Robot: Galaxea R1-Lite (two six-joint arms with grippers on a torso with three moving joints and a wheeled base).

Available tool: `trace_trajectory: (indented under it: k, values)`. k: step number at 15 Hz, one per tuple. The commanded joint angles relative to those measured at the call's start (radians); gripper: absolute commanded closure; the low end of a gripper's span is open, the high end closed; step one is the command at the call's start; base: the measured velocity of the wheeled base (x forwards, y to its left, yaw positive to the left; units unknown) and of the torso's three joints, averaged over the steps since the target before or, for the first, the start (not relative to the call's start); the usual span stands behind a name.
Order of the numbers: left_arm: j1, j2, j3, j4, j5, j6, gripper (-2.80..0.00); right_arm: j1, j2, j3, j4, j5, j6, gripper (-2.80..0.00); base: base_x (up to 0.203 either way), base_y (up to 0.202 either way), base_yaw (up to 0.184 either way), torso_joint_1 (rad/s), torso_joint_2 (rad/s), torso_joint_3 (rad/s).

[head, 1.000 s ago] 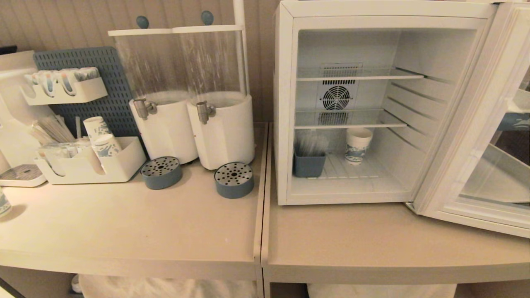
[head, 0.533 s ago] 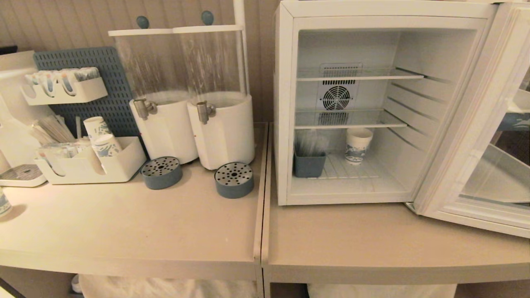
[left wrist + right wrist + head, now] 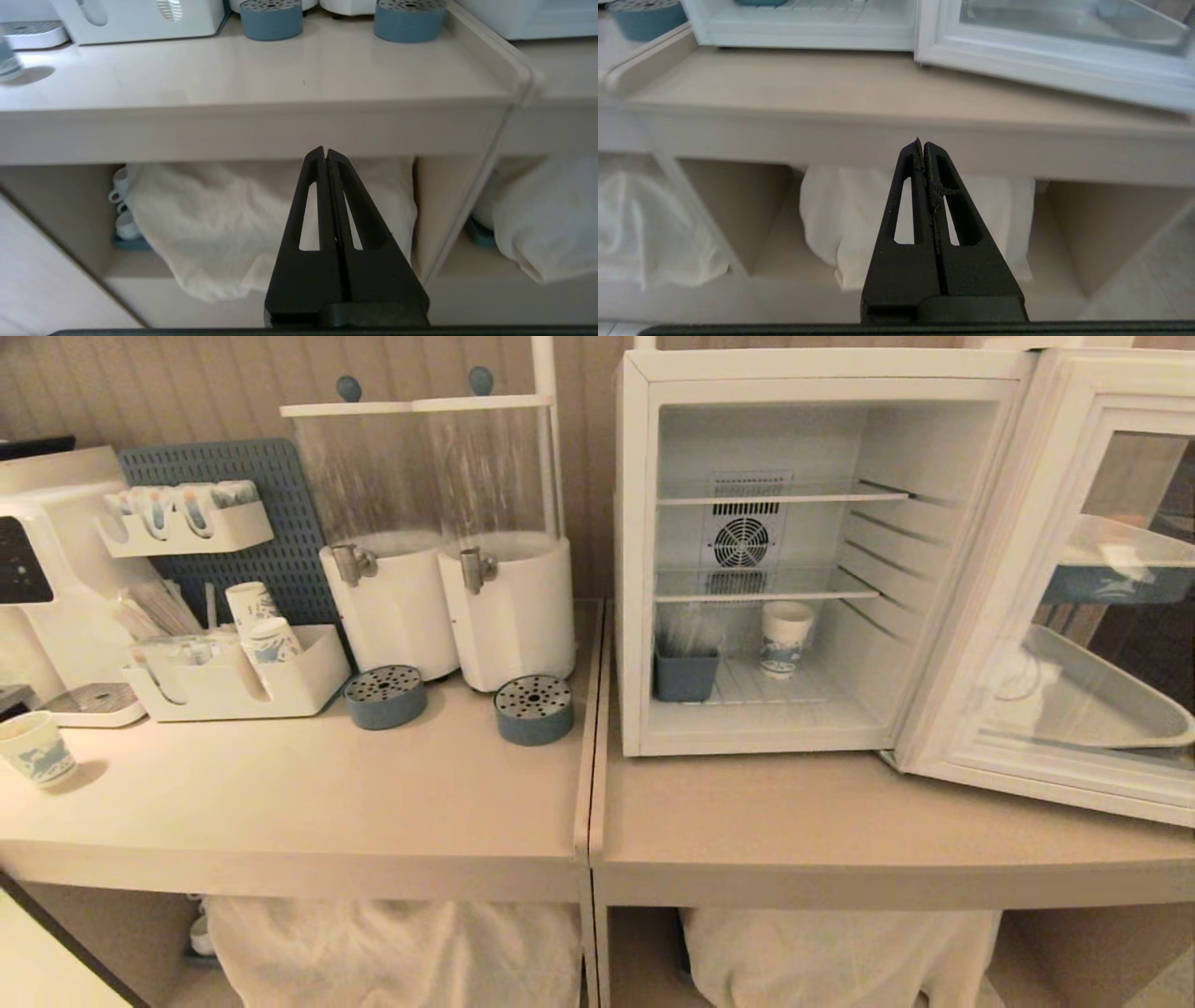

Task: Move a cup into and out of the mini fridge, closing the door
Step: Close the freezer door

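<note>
With the cup (image 3: 784, 639) sitting inside the mini fridge (image 3: 747, 551) and the door (image 3: 1064, 607) standing open, both tools, the left tool (image 3: 325, 154) and right tool (image 3: 922, 145), are hanging clamped empty below the surface (image 3: 840, 821), so backing away looks next.

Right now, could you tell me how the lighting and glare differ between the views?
Head view: dim, warm cast; the door glass mirrors trays. Left wrist view: brighter, cooler; the countertop is glossy. Right wrist view: similar daylight tone; door glass looks hazy.
</note>
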Motion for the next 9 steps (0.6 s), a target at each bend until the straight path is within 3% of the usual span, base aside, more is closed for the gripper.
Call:
trace_trajectory:
  k: [1,5,9]
  values:
    - [0.0,-0.002,0.0,0.0,0.0,0.0,0.0,0.0,-0.001,0.0,0.0,0.0,0.001,0.0,-0.192,0.0,-0.001,0.002,0.0,-0.001]
    - [0.0,0.0,-0.001,0.0,0.0,0.0,0.0,0.0,-0.001,0.0,0.0,-0.001,0.001,0.0,-0.167,0.0,0.002,-0.001,0.0,0.002]
    - [0.0,0.0,-0.001,0.002,-0.002,0.002,0.0,0.0,-0.001,0.0,0.0,-0.002,0.001,0.0,0.0,0.0,0.0,0.0,0.0,0.0]
